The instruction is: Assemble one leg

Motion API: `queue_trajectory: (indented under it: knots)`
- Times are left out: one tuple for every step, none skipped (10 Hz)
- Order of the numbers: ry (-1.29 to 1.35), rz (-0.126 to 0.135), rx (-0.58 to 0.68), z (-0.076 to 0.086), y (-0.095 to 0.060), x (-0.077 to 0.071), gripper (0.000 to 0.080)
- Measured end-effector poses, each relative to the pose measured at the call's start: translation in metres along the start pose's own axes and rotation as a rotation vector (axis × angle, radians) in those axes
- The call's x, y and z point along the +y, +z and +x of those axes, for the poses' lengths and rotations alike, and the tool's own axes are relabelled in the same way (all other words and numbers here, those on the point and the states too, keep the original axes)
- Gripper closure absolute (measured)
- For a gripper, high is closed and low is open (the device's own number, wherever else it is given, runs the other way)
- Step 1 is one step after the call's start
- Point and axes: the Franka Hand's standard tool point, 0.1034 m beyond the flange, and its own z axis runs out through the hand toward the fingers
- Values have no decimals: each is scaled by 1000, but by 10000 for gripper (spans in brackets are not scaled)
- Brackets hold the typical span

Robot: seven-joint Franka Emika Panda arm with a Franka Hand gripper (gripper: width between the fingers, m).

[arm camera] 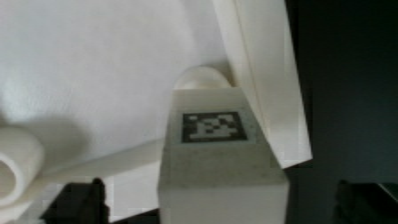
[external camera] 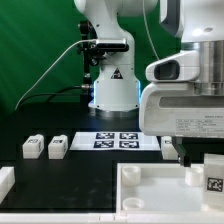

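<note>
One leg [external camera: 213, 175], a stubby white block with a square tag, stands at the large white panel [external camera: 150, 192] on the exterior view's right. My gripper [external camera: 195, 148] hangs right over it. In the wrist view the leg [arm camera: 217, 150] runs out between my two dark fingers, tag facing the camera, and lies over the panel [arm camera: 89, 60] near its raised edge. My gripper [arm camera: 222, 208] is open: a strip of panel shows between the leg and one finger [arm camera: 80, 202]. Two more legs [external camera: 33, 147] [external camera: 57, 146] lie on the black table at the exterior view's left.
The marker board [external camera: 118, 139] lies in front of the arm's base [external camera: 112, 90]. Another white part [external camera: 5, 181] sits at the front on the exterior view's left. A round white boss [arm camera: 15, 155] on the panel shows beside the leg in the wrist view.
</note>
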Motion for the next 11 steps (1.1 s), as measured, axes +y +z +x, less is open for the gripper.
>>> queue_trajectory:
  knots:
    - [2, -1, 1, 0, 0, 0, 367]
    - [46, 0, 1, 0, 0, 0, 367]
    - [218, 1, 0, 0, 0, 0, 508]
    - [362, 0, 0, 0, 0, 1, 507]
    - [513, 1, -2, 1, 0, 3, 507]
    - [789, -6, -16, 0, -1, 4, 507]
    - [1154, 3, -52, -3, 1, 3, 507]
    - [1562, 59, -123, -3, 3, 0, 506]
    - [1561, 59, -124, -2, 3, 0, 506]
    - [1554, 58, -123, -3, 3, 0, 506]
    - [1498, 59, -120, -4, 4, 0, 421]
